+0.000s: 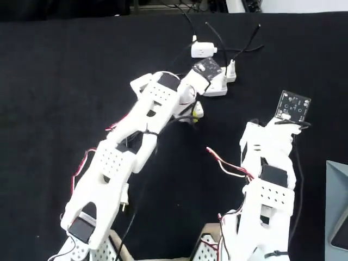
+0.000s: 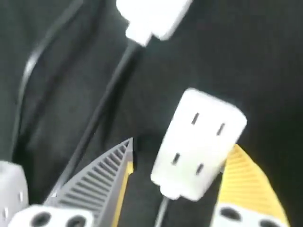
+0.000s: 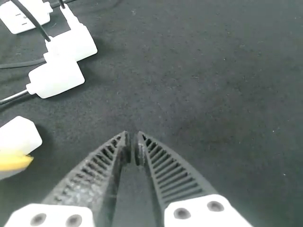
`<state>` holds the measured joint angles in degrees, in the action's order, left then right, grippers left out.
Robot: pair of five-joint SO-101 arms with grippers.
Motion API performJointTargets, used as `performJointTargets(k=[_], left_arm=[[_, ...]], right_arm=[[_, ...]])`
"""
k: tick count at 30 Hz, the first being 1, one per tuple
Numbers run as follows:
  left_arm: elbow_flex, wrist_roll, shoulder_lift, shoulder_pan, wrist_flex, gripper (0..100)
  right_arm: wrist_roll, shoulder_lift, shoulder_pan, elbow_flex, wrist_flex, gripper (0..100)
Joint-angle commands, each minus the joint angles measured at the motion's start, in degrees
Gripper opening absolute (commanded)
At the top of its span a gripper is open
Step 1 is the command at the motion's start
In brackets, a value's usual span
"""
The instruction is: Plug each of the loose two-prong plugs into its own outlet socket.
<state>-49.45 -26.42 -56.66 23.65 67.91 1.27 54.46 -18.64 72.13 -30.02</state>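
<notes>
Left end effector [image 2: 182, 151] open, straddling outlet socket [image 2: 203, 127] at worktop [image 1: 65, 65] 1 o'clock. Only yellow finger [image 2: 246, 175] touching, so closing may twist socket. Right end effector [image 3: 131, 146] closed, empty.

Cut off by edge: white connector [image 2: 154, 19]; blurred: outlet socket [image 2: 199, 142], cord [image 2: 163, 213] running off edge.

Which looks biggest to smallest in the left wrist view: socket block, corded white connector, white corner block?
1. socket block, nearest the camera
2. corded white connector, partly cropped
3. white corner block, mostly cropped, so unsure
</notes>
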Motion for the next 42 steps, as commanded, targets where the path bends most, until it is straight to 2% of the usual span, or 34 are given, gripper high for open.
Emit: performJointTargets(k=[1, 4, 9, 18, 22, 30, 35, 42], left_arm=[[-8.48, 2.20, -1.93, 0.22, 3.08, 19], [-12.62, 2.20, -2.11, 1.01, 9.58, 10], [-15.78, 2.20, -2.55, 2.33, 19.52, 3], [-15.69, 2.55, -2.55, 2.77, 32.79, 3], [-11.21, 5.80, -2.02, 1.71, 32.88, 3], [-7.52, 7.30, -1.32, 1.63, 32.88, 3], [-3.65, 9.14, 6.42, 1.63, 32.88, 3], [13.49, 8.70, 20.84, 0.84, 32.44, 3]], right_arm=[[0.09, 1.10, -0.18, -0.31, 0.79, 2.5], [0.09, 1.10, -0.18, -0.31, 0.79, 2.5], [0.09, 1.10, -0.18, -0.31, 0.79, 2.5], [0.09, 1.10, -0.18, -0.31, 0.79, 2.4], [0.09, 1.10, -0.18, -0.31, 0.79, 2.4], [0.09, 1.19, -0.18, 0.22, 0.88, 2.4], [0.09, 1.19, -0.18, 0.22, 0.79, 2.4], [0.09, 1.19, -0.18, 0.04, 0.79, 2.4]])
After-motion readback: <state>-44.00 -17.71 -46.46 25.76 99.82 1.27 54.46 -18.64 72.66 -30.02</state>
